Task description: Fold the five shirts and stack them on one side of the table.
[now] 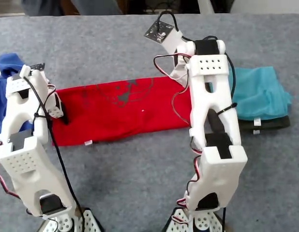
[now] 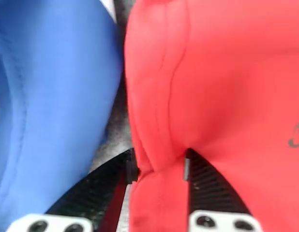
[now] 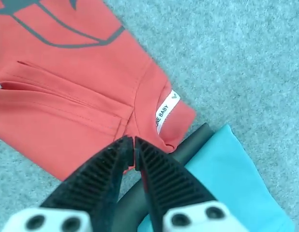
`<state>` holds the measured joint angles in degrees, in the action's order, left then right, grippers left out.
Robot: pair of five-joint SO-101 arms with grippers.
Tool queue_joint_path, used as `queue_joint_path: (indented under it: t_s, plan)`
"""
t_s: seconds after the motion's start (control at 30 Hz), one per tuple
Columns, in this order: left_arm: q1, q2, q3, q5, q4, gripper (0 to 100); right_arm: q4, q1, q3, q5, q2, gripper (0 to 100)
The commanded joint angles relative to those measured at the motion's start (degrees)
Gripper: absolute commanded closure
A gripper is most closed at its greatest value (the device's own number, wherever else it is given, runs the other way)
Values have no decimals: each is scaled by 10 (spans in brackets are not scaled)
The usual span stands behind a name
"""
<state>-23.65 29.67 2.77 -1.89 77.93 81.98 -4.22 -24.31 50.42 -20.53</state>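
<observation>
A red shirt [image 1: 120, 111] lies folded into a long strip across the middle of the grey table. My left gripper [image 1: 62, 115] sits at its left end; in the left wrist view the gripper [image 2: 159, 164] is part open around a puckered edge of the red shirt [image 2: 227, 72]. My right gripper [image 1: 180, 73] is at the strip's right end. In the right wrist view that gripper [image 3: 134, 142] is shut at the edge of the red shirt [image 3: 67, 96] near the collar label, a sliver of red showing between its fingers.
A blue shirt [image 1: 9, 63] is bunched at the far left, right beside the red one [image 2: 43, 96]. At the right a teal shirt [image 1: 258, 94] lies folded on a black one [image 1: 270, 123], close to the red collar [image 3: 222, 179]. Grey table [image 1: 140, 179] spreads in front.
</observation>
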Motion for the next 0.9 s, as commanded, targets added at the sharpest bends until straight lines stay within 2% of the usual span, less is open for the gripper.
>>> queue_joint_path:
  t_s: [0.0,0.27,0.4,0.63,0.73,0.87]
  plan:
    - [-4,11,6,24,-7,888,-7,7,-26,2,37,983]
    - [27,5,60,25,2,948,-6,56,-34,1,80,983]
    - [64,5,127,24,49,963,-10,102,-35,4,109,983]
    - [158,5,295,30,158,965,-18,198,-31,5,171,981]
    - [207,6,371,59,207,965,-19,239,-35,5,184,981]
    - [272,10,458,84,227,965,-35,277,-35,5,192,981]
